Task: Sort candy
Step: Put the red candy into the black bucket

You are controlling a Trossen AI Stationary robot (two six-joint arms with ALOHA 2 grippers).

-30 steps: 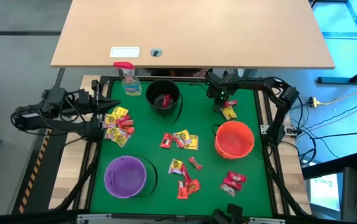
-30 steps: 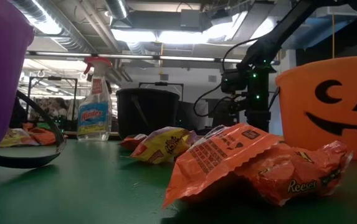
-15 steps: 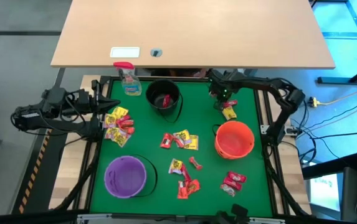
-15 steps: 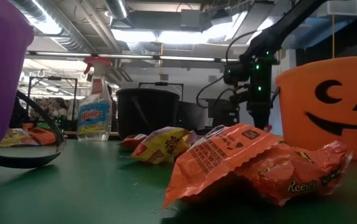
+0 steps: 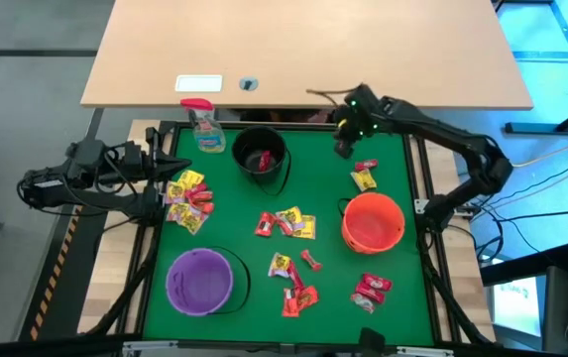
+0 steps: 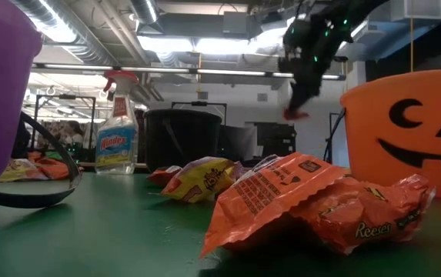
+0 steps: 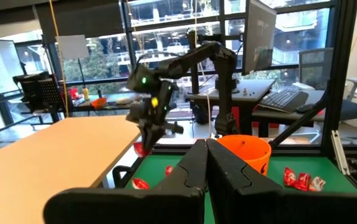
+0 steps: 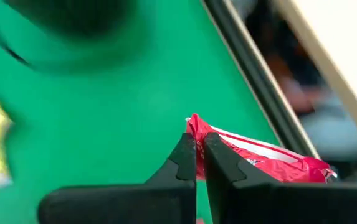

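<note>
The candy lies in loose heaps on the green mat: one by the left edge (image 5: 186,198), one in the middle (image 5: 285,224), one nearer (image 5: 294,283), red packets at the near right (image 5: 371,290), and two pieces at the far right (image 5: 364,176). My right gripper (image 5: 344,148) hangs high over the far right of the mat, between the black bucket (image 5: 261,154) and those two pieces, shut on a red candy (image 6: 295,115). My left gripper (image 7: 206,155) waits shut at the table's left edge (image 5: 155,164). My right gripper pinches the red candy by one end of its wrapper (image 8: 195,129) between both fingertips, pointing down from above. The rest of the packet (image 8: 271,158) sticks out to one side of the fingers. It hangs below the gripper, lifted clear of the mat.
A red packet lies inside the black bucket (image 5: 263,160). The orange pumpkin bucket (image 5: 373,220) stands at the right, the purple bucket (image 5: 200,281) at the near left, and a spray bottle (image 5: 202,127) at the far left corner. A wooden table (image 5: 303,50) lies beyond the far edge.
My right gripper has risen from mat level by the far-right candy to well above the mat and shifted slightly toward the far edge and the black bucket. The red candy has come up with it, lifted clear.
</note>
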